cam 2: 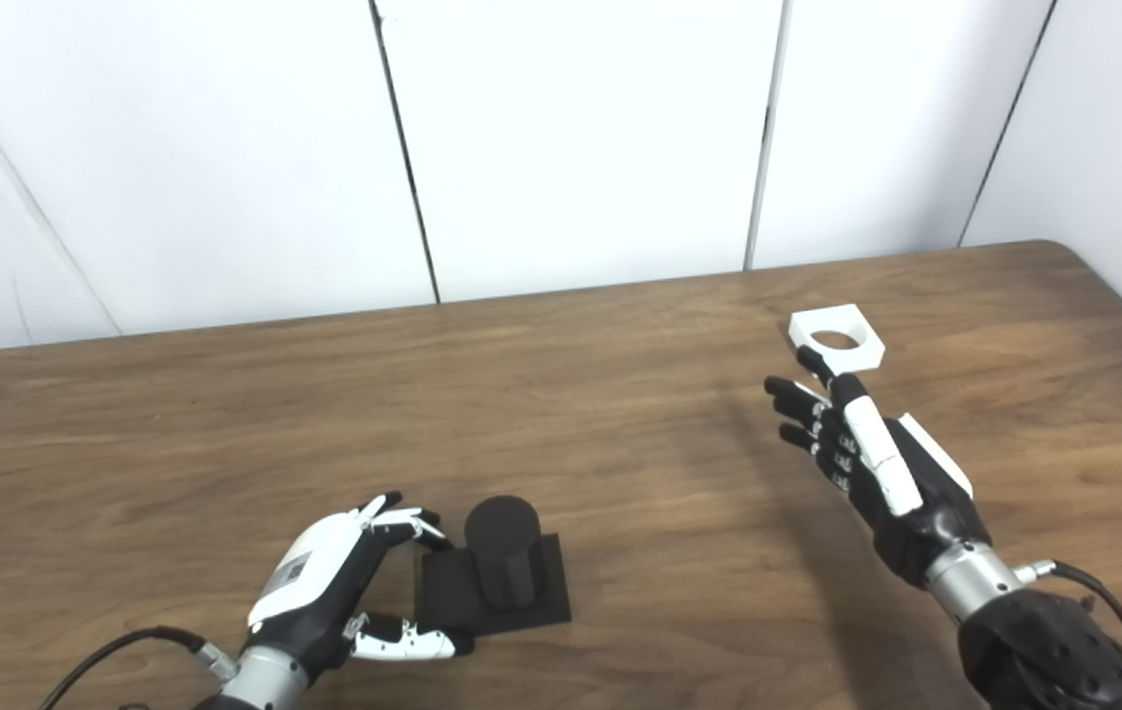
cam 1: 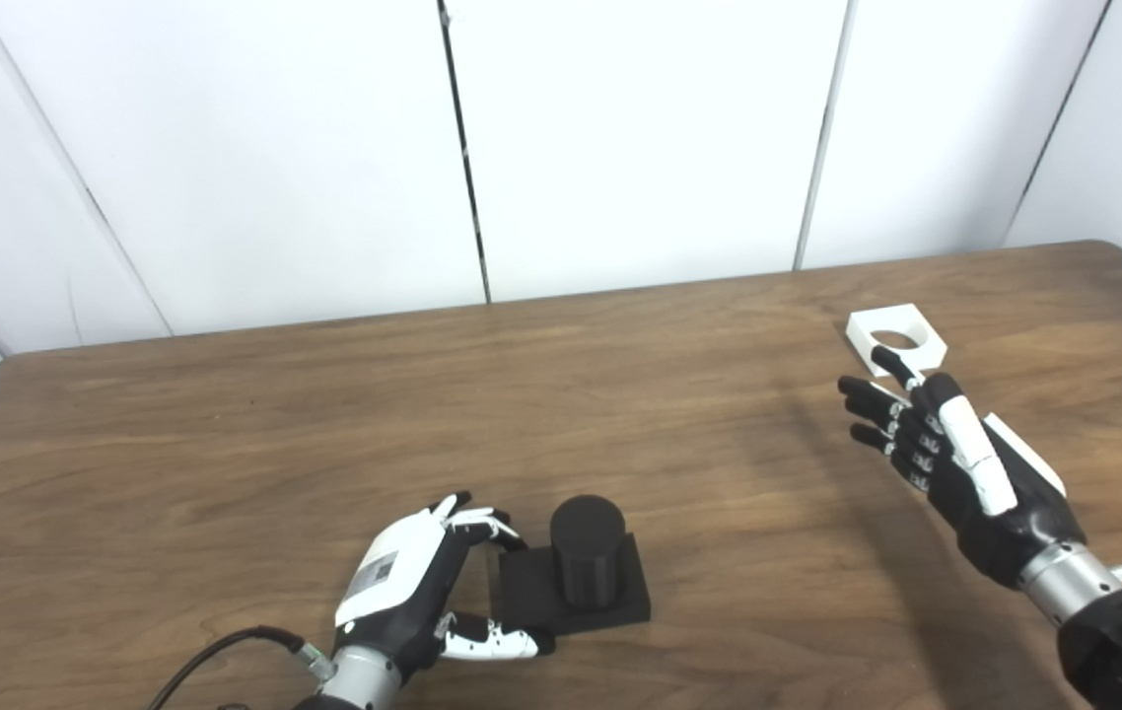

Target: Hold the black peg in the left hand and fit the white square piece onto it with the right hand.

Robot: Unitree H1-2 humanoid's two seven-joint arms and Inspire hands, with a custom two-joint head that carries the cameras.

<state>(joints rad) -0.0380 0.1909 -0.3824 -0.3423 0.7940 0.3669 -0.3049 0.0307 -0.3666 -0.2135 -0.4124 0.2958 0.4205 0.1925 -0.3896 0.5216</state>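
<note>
two head cameras, side by side, angled down over table (cam 1: 226, 434); both share left hand (cam 1: 413, 582), right hand (cam 2: 867, 463).

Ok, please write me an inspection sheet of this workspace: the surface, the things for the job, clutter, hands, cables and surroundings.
Surface: brown wooden table, bare wood visible across most of it.
Job's things: black peg upright on its square black base, near front edge; white square piece with round hole, lying flat at far right.
Clutter: nothing seen.
Hands: left hand open, fingers curved beside the peg's base, grip not closed; right hand open, fingertips near the white piece, holding nothing.
Cables: black cable at the left wrist; another at the right wrist.
Surroundings: white wall panels with dark seams behind the table.
</note>
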